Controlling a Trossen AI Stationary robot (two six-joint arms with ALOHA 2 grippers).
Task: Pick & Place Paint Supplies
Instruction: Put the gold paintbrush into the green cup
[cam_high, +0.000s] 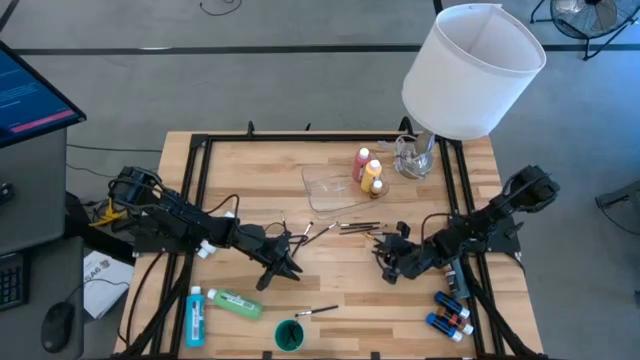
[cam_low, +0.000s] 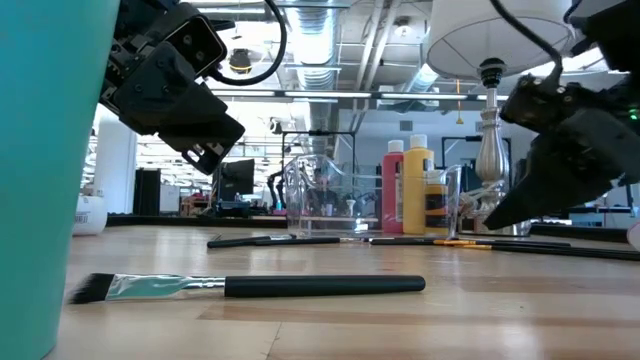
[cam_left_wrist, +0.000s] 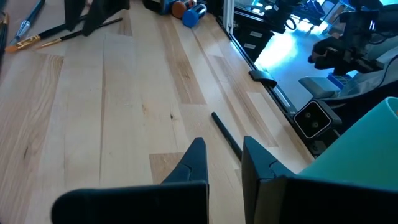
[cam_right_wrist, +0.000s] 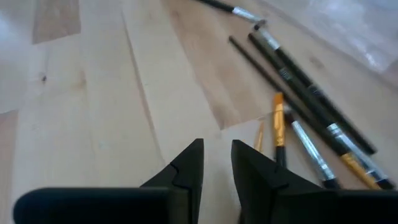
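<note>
Wooden plank table; left hand pinched together, right hand slightly apart, empty.

A pale wooden bench with a black frame carries everything. Toward the back lies a clear plastic tray, and inside it stand a pink bottle and a yellow bottle, with a lamp's glass base close by under a big white shade. Thin dark-handled brushes lie scattered across the middle. At the front edge lie a blue bottle and a green bottle side by side, a teal cup, and one lone brush. Tiny coloured bottles cluster at the front right corner.
</note>
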